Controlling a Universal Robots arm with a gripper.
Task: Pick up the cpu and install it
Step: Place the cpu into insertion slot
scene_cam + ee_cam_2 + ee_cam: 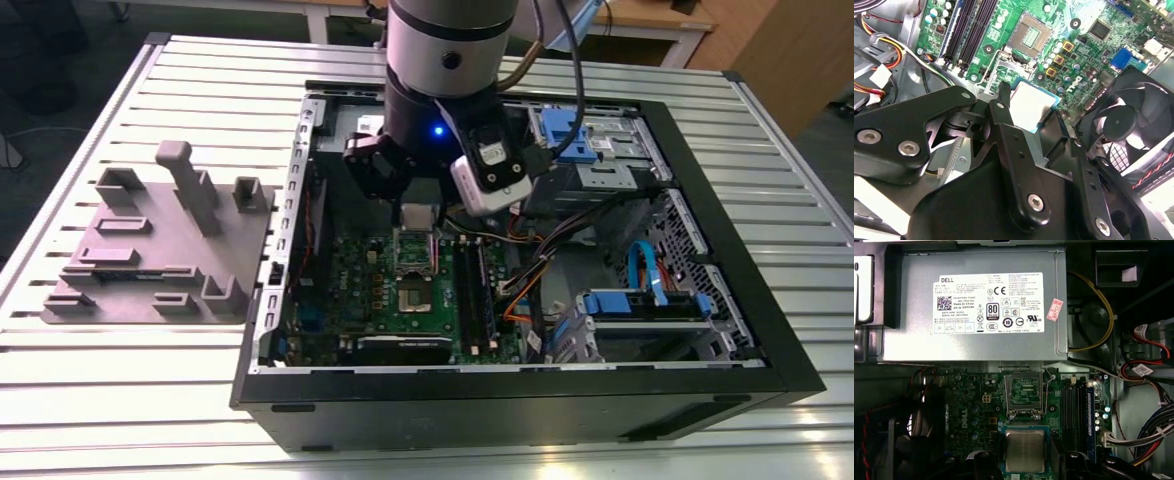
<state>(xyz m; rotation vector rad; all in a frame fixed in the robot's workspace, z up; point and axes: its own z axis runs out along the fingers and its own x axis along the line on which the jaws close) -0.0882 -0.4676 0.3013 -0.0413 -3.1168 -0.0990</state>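
The black two-fingered pincer point(1030, 106) is clamped on the cpu point(1031, 100), a small flat square chip with a silver-grey metal top and thin pale rim. One black finger point(1000, 107) presses against each of two opposite edges, so the pincer is open no wider than the chip.

In the exterior view the pincer point(418, 205) hangs inside the open black computer case point(534, 400), which lies on the slatted metal worktop point(120, 400). The cpu point(418, 216) is held over the green motherboard point(360, 270). In the first wrist view the cpu point(1025, 450) sits just beside the open, empty square socket point(1024, 392), not in it. Beyond the socket lies the grey metal power supply box point(979, 305).

A grey fixture plate point(147, 250) rests on the worktop at the exterior view's left, well apart from the pincer.
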